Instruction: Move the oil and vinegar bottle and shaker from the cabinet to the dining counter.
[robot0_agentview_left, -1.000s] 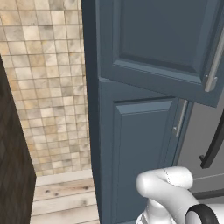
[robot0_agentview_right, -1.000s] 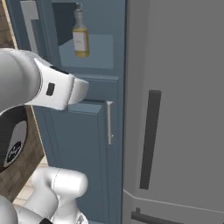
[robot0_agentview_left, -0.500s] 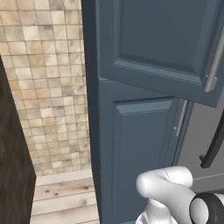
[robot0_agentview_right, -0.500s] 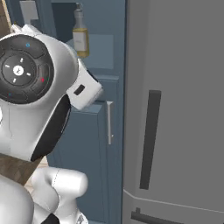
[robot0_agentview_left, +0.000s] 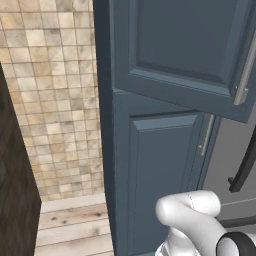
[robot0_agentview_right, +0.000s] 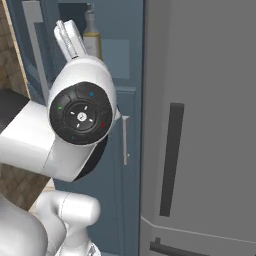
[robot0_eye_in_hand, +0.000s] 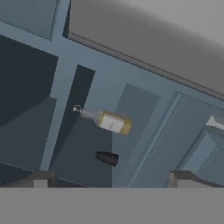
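The cabinet (robot0_eye_in_hand: 140, 105) is slate-blue and its upper door (robot0_agentview_left: 180, 45) stands open. Inside, on a shelf, is the oil and vinegar bottle (robot0_eye_in_hand: 107, 121), clear with yellow liquid and a narrow neck; the rolled hand view shows it lying sideways. It also shows upright in the opening in the right base view (robot0_agentview_right: 91, 31). The small dark shaker (robot0_eye_in_hand: 107, 158) stands close beside it. My gripper (robot0_eye_in_hand: 111, 179) is open and empty, some way short of both, pointing at the shelf. The dining counter is out of view.
A tall grey fridge (robot0_agentview_right: 200, 125) with a dark vertical handle (robot0_agentview_right: 171, 160) stands right of the cabinet. My arm's large round joint (robot0_agentview_right: 82, 115) hides part of the lower cabinet door. A tiled wall (robot0_agentview_left: 55, 100) and wooden floor (robot0_agentview_left: 70, 225) lie to the left.
The arm has swung up and turned: in the right base view its round joint now faces the camera and the hand has risen beside the bottle. Bottle and shaker have not moved.
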